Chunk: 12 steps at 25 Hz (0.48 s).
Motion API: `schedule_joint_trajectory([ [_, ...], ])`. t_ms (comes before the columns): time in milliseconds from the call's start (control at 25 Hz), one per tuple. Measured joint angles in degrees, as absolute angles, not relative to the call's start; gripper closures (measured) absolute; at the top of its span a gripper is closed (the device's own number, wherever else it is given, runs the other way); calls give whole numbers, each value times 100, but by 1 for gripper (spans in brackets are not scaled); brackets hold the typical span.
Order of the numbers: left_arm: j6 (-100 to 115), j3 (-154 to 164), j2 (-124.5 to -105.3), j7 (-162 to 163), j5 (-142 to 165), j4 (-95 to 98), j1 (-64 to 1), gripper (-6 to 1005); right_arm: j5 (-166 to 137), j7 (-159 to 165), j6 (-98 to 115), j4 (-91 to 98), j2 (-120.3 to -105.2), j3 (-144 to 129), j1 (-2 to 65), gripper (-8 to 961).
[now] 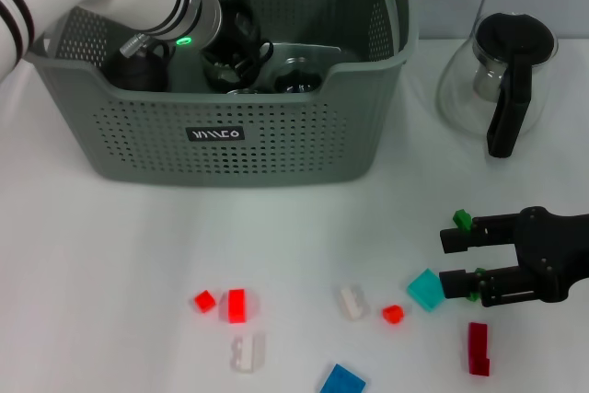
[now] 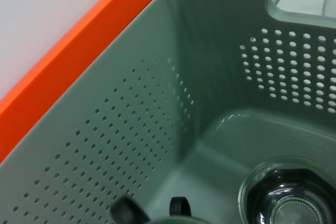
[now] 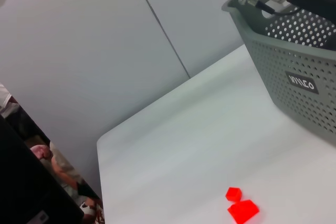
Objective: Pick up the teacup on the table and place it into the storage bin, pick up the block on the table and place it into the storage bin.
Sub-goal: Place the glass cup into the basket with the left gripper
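Teal block [image 1: 425, 288] lies below spread right pincer [image 1: 448, 260]; left pincer's state unseen inside storage bin [image 1: 230, 149].

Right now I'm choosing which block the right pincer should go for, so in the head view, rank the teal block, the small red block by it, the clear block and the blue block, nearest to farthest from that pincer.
From the right pincer:
1. Teal block, just beside its lower finger.
2. Small red block, leftward.
3. Clear block, farther left.
4. Blue block, at the near edge.

My head cam looks down over the bench [image 1: 138, 255]. Left wrist cam sits close inside the storage bin [image 2: 131, 145]. Right wrist cam looks low across bench, sharing the bin's labelled wall w/ head cam.
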<state>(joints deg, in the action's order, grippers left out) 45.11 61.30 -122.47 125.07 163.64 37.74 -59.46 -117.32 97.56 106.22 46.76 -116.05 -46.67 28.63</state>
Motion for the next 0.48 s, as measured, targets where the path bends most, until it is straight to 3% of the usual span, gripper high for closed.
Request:
schedule_joint_trajectory([
  [320,4530,6114,-12252,12595,16366,3821,-5923,833,-11743,9756,10614,4676,-11610,-4667,2866,196],
  [480,4598,6115,-12264,12694,16364,4025,-5819,661,-11743,9743,10614,4676,-11610,-4667,2865,196],
])
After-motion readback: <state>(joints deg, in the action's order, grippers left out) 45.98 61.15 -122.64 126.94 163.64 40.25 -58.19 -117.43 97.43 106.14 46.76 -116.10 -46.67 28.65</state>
